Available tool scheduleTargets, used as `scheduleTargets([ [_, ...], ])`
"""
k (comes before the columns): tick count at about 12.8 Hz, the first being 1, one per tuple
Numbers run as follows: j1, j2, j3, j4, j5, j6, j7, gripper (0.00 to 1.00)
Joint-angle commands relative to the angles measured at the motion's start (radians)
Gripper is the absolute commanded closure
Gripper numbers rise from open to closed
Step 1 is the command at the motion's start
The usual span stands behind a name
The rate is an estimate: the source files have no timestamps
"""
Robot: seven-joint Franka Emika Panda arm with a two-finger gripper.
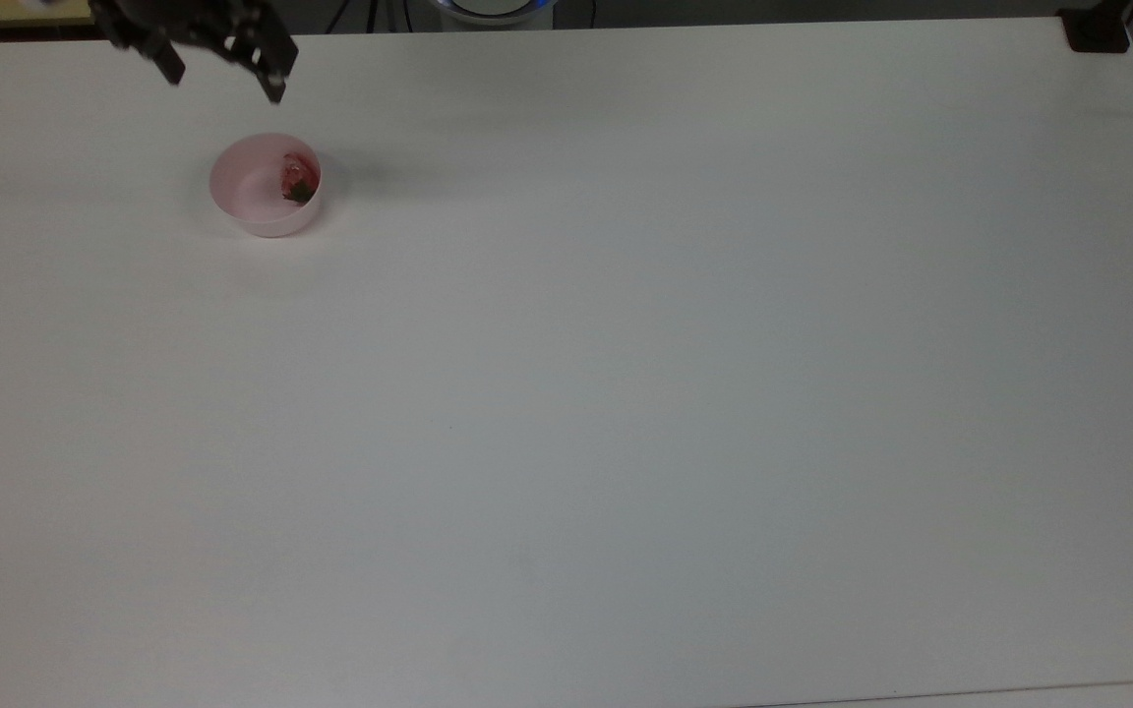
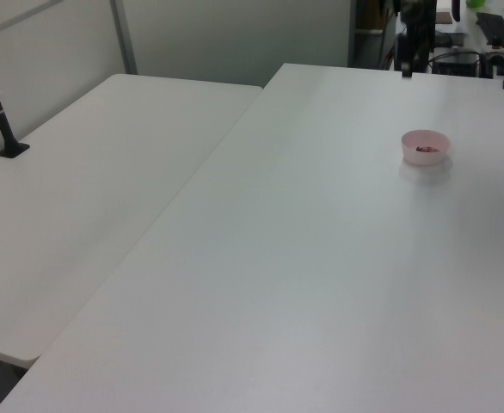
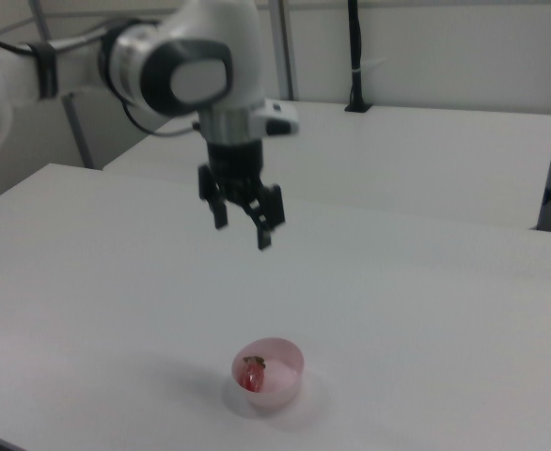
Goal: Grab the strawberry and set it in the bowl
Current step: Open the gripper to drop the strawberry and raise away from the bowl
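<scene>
The red strawberry (image 1: 297, 182) with its green cap lies inside the pale pink bowl (image 1: 242, 187), against the wall on the top view's right. The right view shows the strawberry (image 3: 251, 375) resting in the bowl (image 3: 285, 357), and the left view shows the bowl (image 2: 425, 138) with a red patch inside. My gripper (image 1: 224, 81) is open and empty, raised well above the bowl; in the right view the gripper (image 3: 243, 234) hangs high over it with its fingers spread. In the left view the gripper (image 2: 407, 67) is near the top edge.
The white table (image 1: 626, 393) stretches wide to the top view's right and front. A second white table (image 2: 89, 198) adjoins it at the left view's left. A black clamp mount (image 1: 1096, 29) sits at the far right corner of the top view.
</scene>
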Motion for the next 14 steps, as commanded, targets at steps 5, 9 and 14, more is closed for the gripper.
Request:
scheduleTargets([
  [5, 0.034, -0.076, 0.117, 0.116, 0.015, -0.177, 0.149, 0.00],
  [9, 0.086, -0.070, 0.106, 0.093, -0.005, -0.025, 0.064, 0.00],
  [14, 0.085, -0.070, 0.105, 0.094, 0.000, -0.028, -0.007, 0.00],
])
